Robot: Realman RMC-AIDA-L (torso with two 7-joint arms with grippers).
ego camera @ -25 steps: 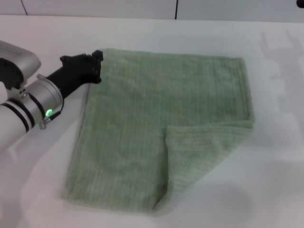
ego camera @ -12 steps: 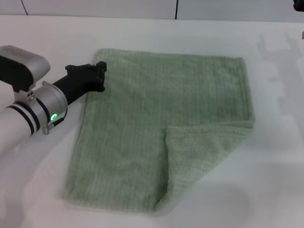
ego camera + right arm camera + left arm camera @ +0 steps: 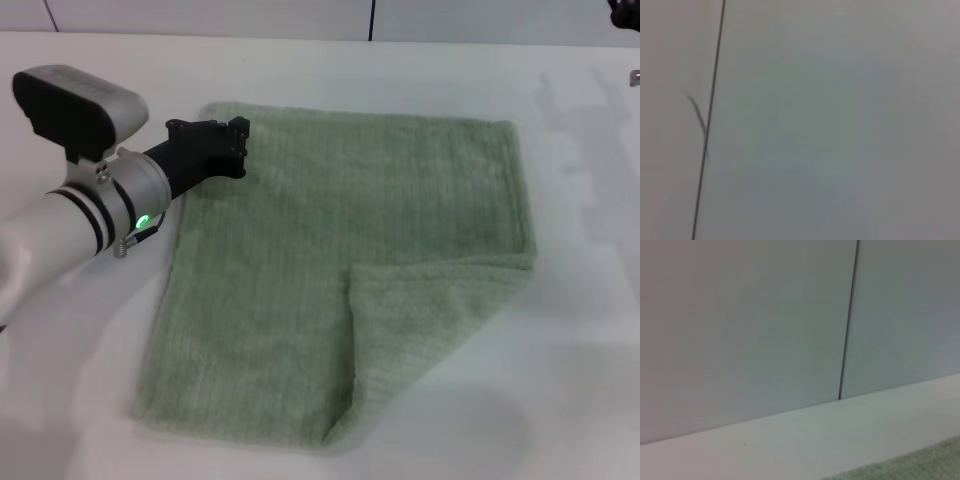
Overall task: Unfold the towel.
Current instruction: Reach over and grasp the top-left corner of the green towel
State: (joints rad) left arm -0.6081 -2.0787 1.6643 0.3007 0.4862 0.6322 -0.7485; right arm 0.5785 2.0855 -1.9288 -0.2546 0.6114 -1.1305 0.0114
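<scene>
The towel (image 3: 300, 250) lies flat on the white table, pale green and ribbed. Its near right corner (image 3: 420, 320) is folded over onto the cloth as a triangular flap. My left gripper (image 3: 236, 148), black on a silver and white arm, hovers over the towel's far left part, just inside the left hem. A strip of the towel (image 3: 920, 467) also shows in the left wrist view. Only a dark sliver of my right gripper (image 3: 625, 8) shows at the far right edge of the head view, away from the cloth.
The white table (image 3: 580, 380) extends around the towel on every side. A pale wall with a dark vertical seam (image 3: 371, 20) runs along the table's far edge. The right wrist view shows only this wall.
My left arm has swung to the right, carrying its gripper from beside the towel's far left corner to over the cloth. The towel has not moved.
</scene>
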